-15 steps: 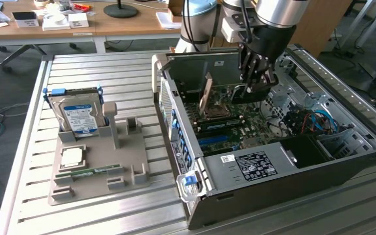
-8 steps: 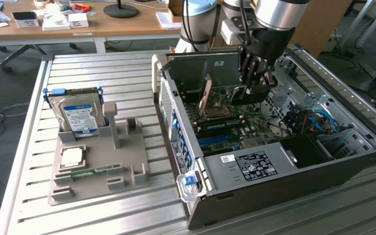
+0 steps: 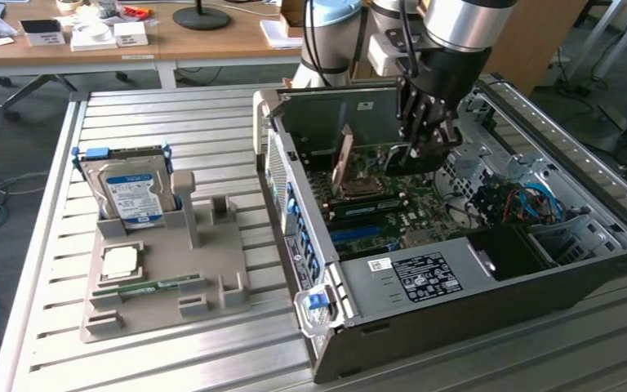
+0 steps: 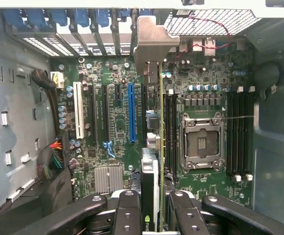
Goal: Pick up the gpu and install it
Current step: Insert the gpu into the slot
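Observation:
My gripper (image 3: 417, 151) reaches down into the open computer case (image 3: 488, 310) and is shut on the gpu (image 3: 410, 161). In the wrist view the gpu (image 4: 150, 166) is seen edge-on: a thin green board with a black fan face, its silver bracket (image 4: 151, 44) at the end toward the case's rear slots. The black fingers (image 4: 127, 210) clamp it from both sides. The card stands upright over the motherboard (image 4: 117, 132), just beside the long blue slot (image 4: 131, 112) and between it and the memory slots (image 4: 170, 127). Whether its edge touches a slot I cannot tell.
An open CPU socket (image 4: 203, 142) lies beside the card. Case walls, drive cage and cable bundles (image 3: 515, 204) hem in the gripper. On the exterior view's left, a grey fixture tray (image 3: 215, 269) holds a hard drive (image 3: 128, 192), a CPU (image 3: 117, 261) and a memory stick (image 3: 150, 286).

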Motion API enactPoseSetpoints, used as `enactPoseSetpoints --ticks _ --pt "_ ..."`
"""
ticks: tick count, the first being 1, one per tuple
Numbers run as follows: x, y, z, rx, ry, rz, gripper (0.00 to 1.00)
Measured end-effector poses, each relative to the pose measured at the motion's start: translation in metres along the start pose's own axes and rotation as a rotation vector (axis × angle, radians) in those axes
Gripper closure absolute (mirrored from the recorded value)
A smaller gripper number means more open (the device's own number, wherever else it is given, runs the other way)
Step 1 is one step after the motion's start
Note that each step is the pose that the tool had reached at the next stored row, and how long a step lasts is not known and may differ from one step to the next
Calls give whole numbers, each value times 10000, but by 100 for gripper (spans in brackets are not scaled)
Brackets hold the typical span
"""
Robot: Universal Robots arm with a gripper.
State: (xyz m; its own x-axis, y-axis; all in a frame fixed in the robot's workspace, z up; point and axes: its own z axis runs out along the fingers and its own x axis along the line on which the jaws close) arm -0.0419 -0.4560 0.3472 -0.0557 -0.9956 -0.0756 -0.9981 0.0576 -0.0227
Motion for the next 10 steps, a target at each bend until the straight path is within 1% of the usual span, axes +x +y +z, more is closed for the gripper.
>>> enactPoseSetpoints --ticks 10 --pt "1 0 20 0 1 0 73"
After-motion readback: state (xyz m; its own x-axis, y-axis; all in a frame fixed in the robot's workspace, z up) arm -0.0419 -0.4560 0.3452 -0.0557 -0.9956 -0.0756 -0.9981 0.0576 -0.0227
